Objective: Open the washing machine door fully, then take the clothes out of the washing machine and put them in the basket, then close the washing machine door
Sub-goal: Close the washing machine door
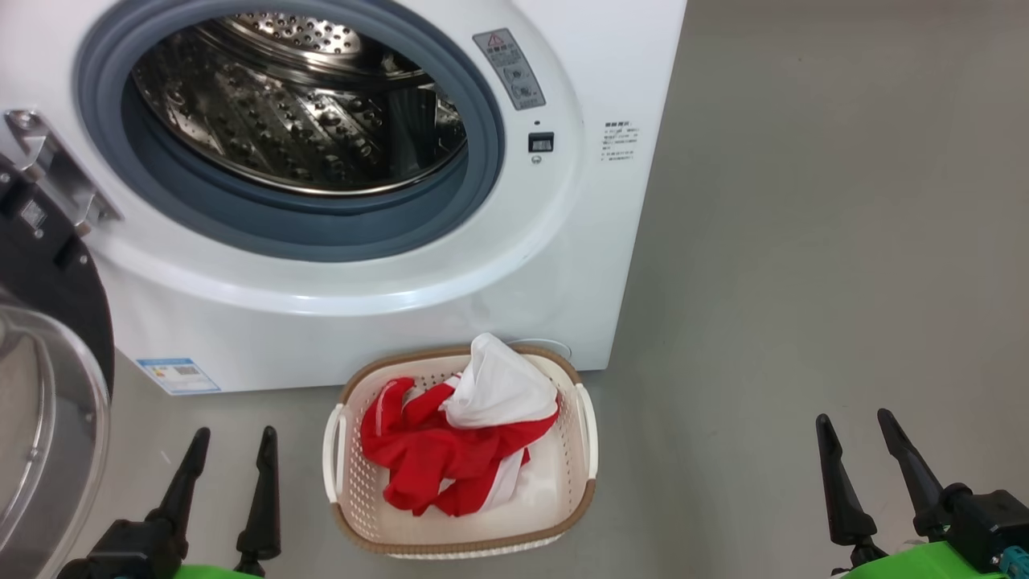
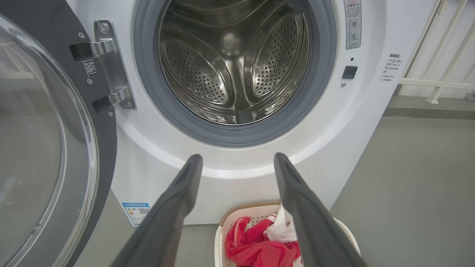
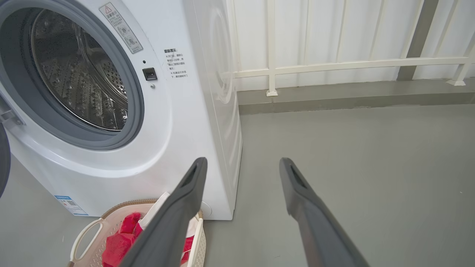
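door: washing machine door (image 1: 48,378) swung wide, done
washing machine (image 1: 386,322): drum (image 1: 305,104) looks empty
clothes (image 1: 450,442): in basket (image 1: 354,482), done
my left gripper (image 1: 233,438), my right gripper (image 1: 852,418): spread, holding nothing
remaining: shut door

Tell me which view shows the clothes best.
Head view: the clothes lie whole in the basket. Left wrist view: cut off below, partly behind the left claw. Right wrist view: the same, behind the right claw.

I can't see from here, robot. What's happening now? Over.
Left hand, right hand open, empty. Clothes in basket, drum empty. Door open, swing path looks clear.
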Controlling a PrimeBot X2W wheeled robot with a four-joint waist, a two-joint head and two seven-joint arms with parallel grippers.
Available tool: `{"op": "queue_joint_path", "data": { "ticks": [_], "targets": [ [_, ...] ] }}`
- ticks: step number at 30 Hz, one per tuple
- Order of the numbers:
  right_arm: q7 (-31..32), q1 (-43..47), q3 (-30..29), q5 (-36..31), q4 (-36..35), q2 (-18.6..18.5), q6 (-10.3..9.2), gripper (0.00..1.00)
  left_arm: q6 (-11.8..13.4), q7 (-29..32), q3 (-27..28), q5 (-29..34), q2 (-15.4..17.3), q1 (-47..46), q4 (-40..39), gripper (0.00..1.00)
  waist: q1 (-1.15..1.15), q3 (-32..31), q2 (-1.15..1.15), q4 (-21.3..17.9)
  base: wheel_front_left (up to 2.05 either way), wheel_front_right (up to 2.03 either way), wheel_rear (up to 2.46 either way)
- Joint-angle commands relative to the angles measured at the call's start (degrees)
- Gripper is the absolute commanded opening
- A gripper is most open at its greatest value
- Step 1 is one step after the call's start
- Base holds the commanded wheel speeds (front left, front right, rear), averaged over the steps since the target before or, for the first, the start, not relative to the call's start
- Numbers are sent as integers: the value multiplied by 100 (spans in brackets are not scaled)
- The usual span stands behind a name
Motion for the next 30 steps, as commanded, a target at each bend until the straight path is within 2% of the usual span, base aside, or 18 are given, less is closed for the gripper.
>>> {"op": "queue_joint_path", "data": {
  "ticks": [1, 13, 30],
  "targets": [
    [-37, -131, 115, 38, -146, -73, 36, 100, -32, -28, 214, 34, 79, -91, -153, 100, 0, -4, 0, 0, -134, 134, 0],
    [-37, -109, 144, 105, -159, -73, 36, 100, -32, -28, 202, -89, 112, -23, -217, 100, 0, -2, 0, -19, -115, 115, 0],
    [-37, -144, 132, 71, -159, -73, 36, 100, -32, -28, 142, -195, 115, -50, -210, 100, 0, 60, 0, 42, -5, 5, 0]
  ]
}}
